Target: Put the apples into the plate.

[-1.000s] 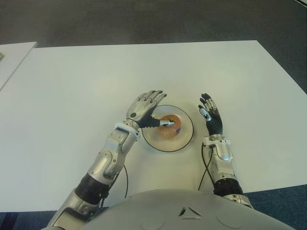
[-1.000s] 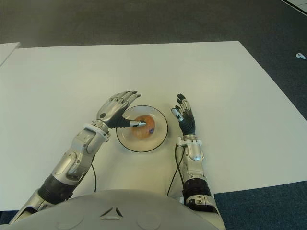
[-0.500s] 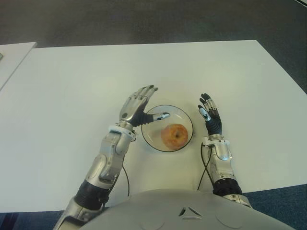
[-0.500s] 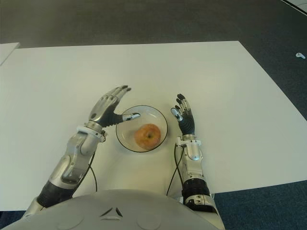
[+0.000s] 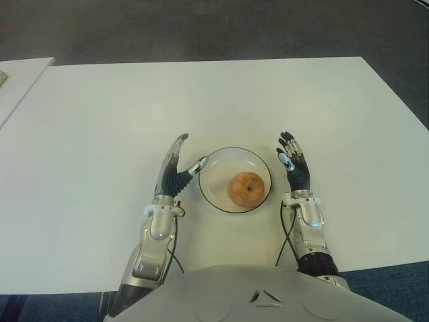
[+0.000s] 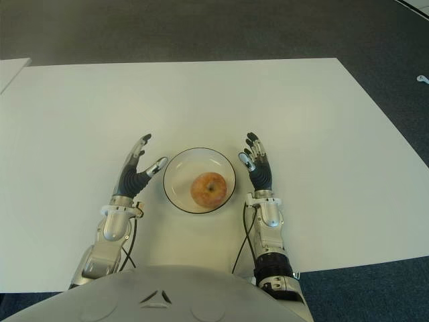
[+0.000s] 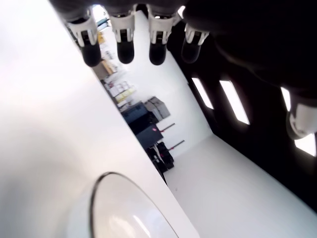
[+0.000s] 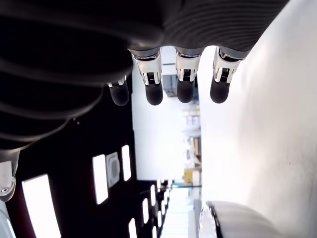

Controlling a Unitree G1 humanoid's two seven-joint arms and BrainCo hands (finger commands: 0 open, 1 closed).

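One orange-red apple (image 5: 245, 188) lies in the white plate (image 5: 216, 166) on the white table (image 5: 100, 121), right in front of me. My left hand (image 5: 178, 163) stands just left of the plate with straight, spread fingers and holds nothing. My right hand (image 5: 293, 159) shows just right of the plate, fingers straight and empty too. In the left wrist view the plate's rim (image 7: 99, 198) shows under the extended fingers (image 7: 121, 37). The right wrist view shows the right hand's straight fingers (image 8: 183, 74) and the plate's edge (image 8: 218, 220).
A second white table's corner (image 5: 17, 77) stands at the far left. Dark carpet (image 5: 201, 30) lies beyond the table's far edge. A small white object (image 6: 422, 78) lies on the floor at the far right.
My left hand has drawn back from over the plate to its left side, leaving the apple lying in the plate. The right hand has not moved.
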